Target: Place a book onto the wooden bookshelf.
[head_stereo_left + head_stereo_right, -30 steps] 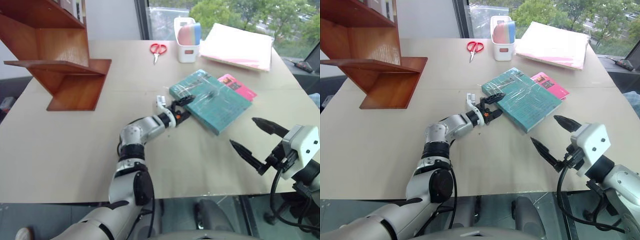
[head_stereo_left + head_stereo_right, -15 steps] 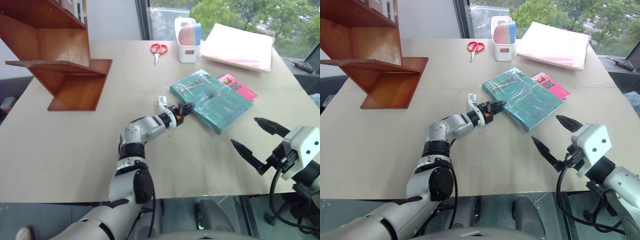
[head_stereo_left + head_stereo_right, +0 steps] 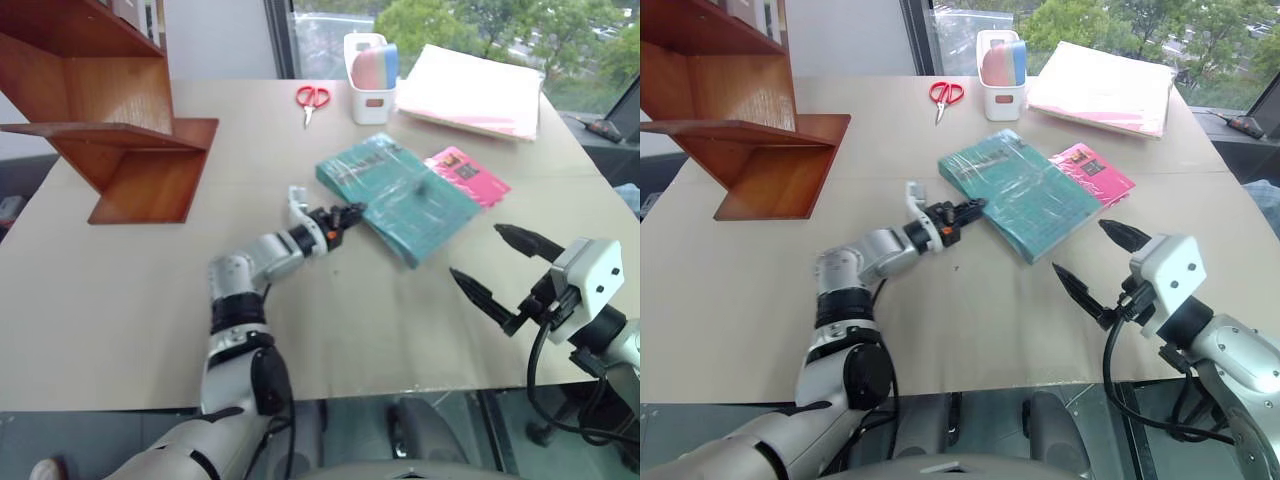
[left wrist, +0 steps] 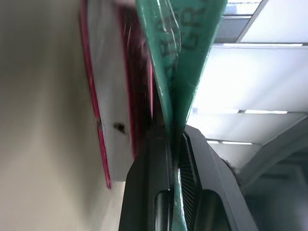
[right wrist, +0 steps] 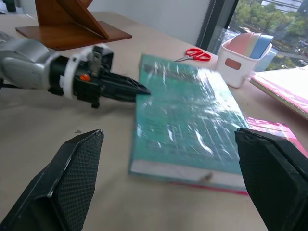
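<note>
The teal-green book (image 3: 395, 195) lies on the table, partly over a smaller pink book (image 3: 465, 172). My left gripper (image 3: 352, 212) is shut on the book's left edge. In the left wrist view the green cover (image 4: 185, 57) is pinched between the two black fingers (image 4: 149, 183). My right gripper (image 3: 475, 250) hovers open and holds nothing, near the table's front right, short of the book. The right wrist view looks between its fingers (image 5: 72, 178) at the book (image 5: 187, 120) and the left gripper (image 5: 142, 90). The wooden bookshelf (image 3: 110, 110) stands at the far left of the table.
Red scissors (image 3: 307, 97), a white holder (image 3: 370, 75) with pastel items and a pale pink paper stack (image 3: 475, 90) sit along the far edge by the window. Bare table lies between the book and the bookshelf.
My left gripper went from open around the book's edge to shut on it, then drew the book a little leftward, uncovering more of the pink book. The right gripper stayed put.
</note>
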